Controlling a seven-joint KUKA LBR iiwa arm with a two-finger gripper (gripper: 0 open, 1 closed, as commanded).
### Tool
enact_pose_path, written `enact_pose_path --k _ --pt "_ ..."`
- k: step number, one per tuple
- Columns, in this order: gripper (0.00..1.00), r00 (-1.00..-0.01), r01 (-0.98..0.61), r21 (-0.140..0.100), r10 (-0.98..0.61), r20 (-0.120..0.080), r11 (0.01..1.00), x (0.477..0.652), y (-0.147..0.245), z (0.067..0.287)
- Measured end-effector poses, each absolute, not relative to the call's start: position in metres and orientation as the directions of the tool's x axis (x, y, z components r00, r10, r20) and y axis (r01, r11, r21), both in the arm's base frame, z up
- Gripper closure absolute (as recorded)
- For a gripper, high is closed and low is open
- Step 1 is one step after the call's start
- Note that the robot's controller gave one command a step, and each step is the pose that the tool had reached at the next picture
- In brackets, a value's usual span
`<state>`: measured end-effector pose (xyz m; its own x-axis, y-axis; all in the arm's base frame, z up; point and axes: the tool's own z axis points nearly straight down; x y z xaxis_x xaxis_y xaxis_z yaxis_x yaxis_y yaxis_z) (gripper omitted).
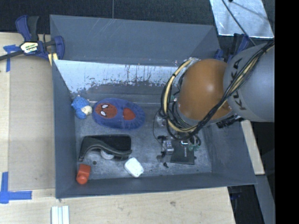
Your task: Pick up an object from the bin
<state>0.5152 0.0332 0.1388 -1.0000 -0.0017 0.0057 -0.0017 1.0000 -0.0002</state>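
Over bare grey bin (148, 141) floor, right side, hand (179, 152) low, grip unclear, blue slipper (119, 114) at left

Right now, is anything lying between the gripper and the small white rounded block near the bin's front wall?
Nothing visible. Only bare grey bin floor separates the gripper from the small white rounded block; the black curved object lies beyond it.

Dim light on the bin (135, 41); a pale band crosses its far wall, its near wall sits in shadow.
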Motion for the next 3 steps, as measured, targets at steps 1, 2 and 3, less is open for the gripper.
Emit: enact_pose_path --k 1,2,3 --pt "0.0 -0.998 0.068 -0.004 0.068 0.003 0.998 0.534 -0.053 0.067" --pt "0.0 -0.971 0.24 0.0 0.24 -0.007 0.971 0.53 -0.063 0.101" --pt "0.0 -0.967 0.255 0.0 0.255 -0.005 0.967 0.527 -0.07 0.104"
